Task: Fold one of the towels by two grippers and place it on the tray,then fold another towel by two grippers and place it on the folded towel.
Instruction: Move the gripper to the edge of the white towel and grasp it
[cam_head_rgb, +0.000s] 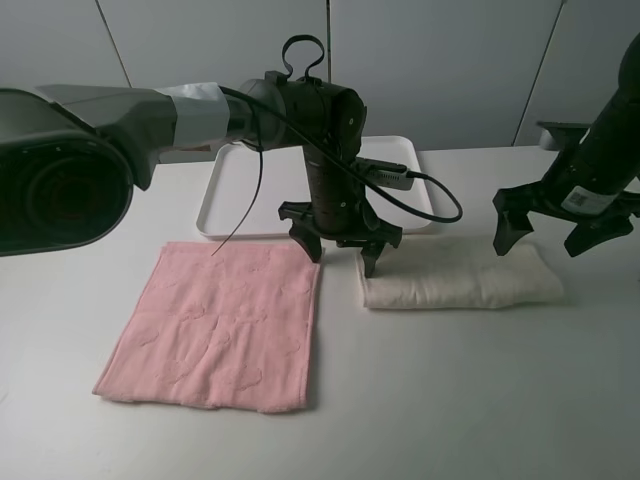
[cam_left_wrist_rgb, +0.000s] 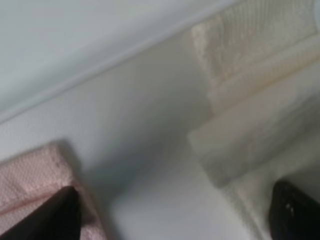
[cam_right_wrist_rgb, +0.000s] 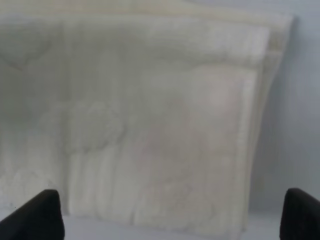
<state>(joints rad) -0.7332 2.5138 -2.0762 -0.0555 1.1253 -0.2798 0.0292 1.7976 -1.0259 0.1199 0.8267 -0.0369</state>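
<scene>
Viewing from the high camera: left gripper (cam_head_rgb: 343, 258) hanging tips-down, jaws spread wide, gripping nothing. Pink towel (cam_head_rgb: 215, 330) flat on worktop (cam_head_rgb: 450, 400), its corner just beside one jaw. Cream-white towel (cam_head_rgb: 460, 280) folded into a long strip, near end at the other jaw. White tray (cam_head_rgb: 215, 210) behind these jaws. Right gripper (cam_head_rgb: 545, 240) over the strip's far end, jaws released, empty.

Left wrist: left gripper (cam_left_wrist_rgb: 175, 215) jaws apart. Pink towel (cam_left_wrist_rgb: 30, 175) corner by one tip, cream-white towel (cam_left_wrist_rgb: 250, 130) layered end by the other, worktop showing between.

Right wrist: right gripper (cam_right_wrist_rgb: 168, 217) jaws wide. Cream-white towel (cam_right_wrist_rgb: 150, 125) folded end ahead of the tips; contact unclear.
</scene>
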